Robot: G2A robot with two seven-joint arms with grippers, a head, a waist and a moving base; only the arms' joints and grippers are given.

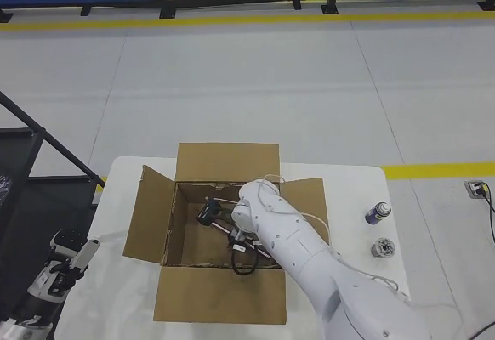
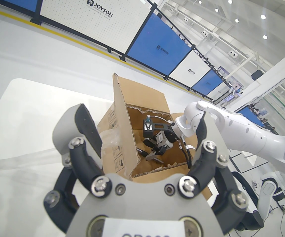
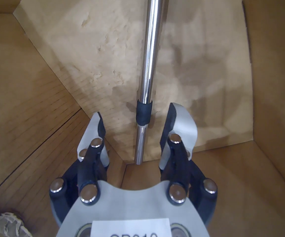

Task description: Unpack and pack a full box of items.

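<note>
An open cardboard box [image 1: 227, 161] stands in the middle of the white table [image 1: 349, 183]. My right gripper [image 1: 222, 225] is down inside it. On the box floor lies a shiny metal rod [image 3: 148, 50] with a black band. My right gripper [image 3: 136, 112] is open and straddles the rod's near end, its pads [image 3: 168, 122] apart from the rod. My left gripper [image 1: 76, 246] hangs open and empty off the table's left edge. In the left wrist view that gripper [image 2: 142, 114] faces the box [image 2: 142, 99] and the right gripper [image 2: 157, 150] in it.
A small spray can [image 1: 378, 212] and a round metal part [image 1: 383, 248] stand on the table right of the box. Clear plastic wrap [image 2: 109, 135] lies against the box's left flap. The box's cardboard edge is torn and ragged. The box flaps [image 1: 150, 225] spread outward.
</note>
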